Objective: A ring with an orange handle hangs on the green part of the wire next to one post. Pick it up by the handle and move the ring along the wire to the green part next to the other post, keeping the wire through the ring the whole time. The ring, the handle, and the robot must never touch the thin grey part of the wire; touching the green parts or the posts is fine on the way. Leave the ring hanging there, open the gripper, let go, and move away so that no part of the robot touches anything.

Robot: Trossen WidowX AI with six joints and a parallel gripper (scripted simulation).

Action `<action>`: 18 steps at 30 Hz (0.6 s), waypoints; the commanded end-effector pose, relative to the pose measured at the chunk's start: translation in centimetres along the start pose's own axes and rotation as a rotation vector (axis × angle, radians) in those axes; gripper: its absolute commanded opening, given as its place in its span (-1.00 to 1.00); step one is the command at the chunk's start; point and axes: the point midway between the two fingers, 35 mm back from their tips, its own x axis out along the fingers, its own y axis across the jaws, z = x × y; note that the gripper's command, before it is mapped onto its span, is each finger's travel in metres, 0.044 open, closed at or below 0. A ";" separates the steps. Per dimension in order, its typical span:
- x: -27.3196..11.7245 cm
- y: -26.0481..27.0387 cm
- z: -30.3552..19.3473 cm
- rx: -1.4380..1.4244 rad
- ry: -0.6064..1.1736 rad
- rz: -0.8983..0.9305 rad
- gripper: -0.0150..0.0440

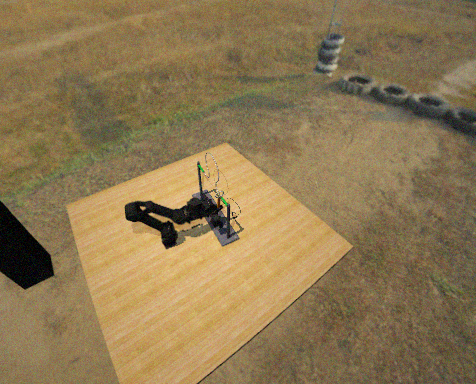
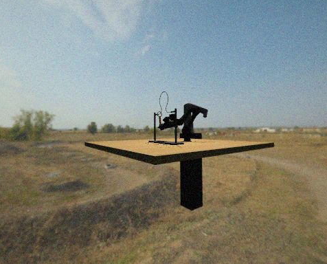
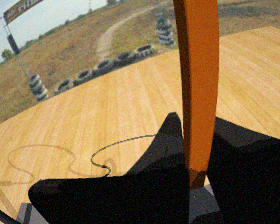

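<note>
My gripper [image 1: 219, 207] [image 2: 160, 126] [image 3: 181, 118] is shut on the orange handle [image 1: 219, 201] [image 2: 160, 119] [image 3: 201, 75], which stands upright between the fingers. The small ring [image 2: 159, 113] is above the handle, close to the wire's end by the near post [image 1: 228, 221] [image 2: 154, 128]. In the top view it is near the inner end of the green part [image 1: 224, 201]. Whether it touches the wire is too small to tell. The other post [image 1: 200, 181] [image 2: 176, 130] carries the other green part [image 1: 201, 168]. The thin wire [image 2: 164, 92] rises in a tall loop between them. The ring is out of the wrist view.
The posts stand on a dark base strip [image 1: 230, 240] on the wooden table [image 1: 282, 254] [image 2: 228, 146] [image 3: 125, 90]. The arm [image 1: 149, 209] [image 2: 190, 116] reaches in from one side. Thin shadows of wire show on the table in the wrist view.
</note>
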 end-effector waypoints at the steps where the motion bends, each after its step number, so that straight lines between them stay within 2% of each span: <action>1: -0.1 0.9 0.1 0.051 -0.005 0.007 -1.00; 18: -0.5 6.5 1.3 0.376 0.018 0.079 -1.00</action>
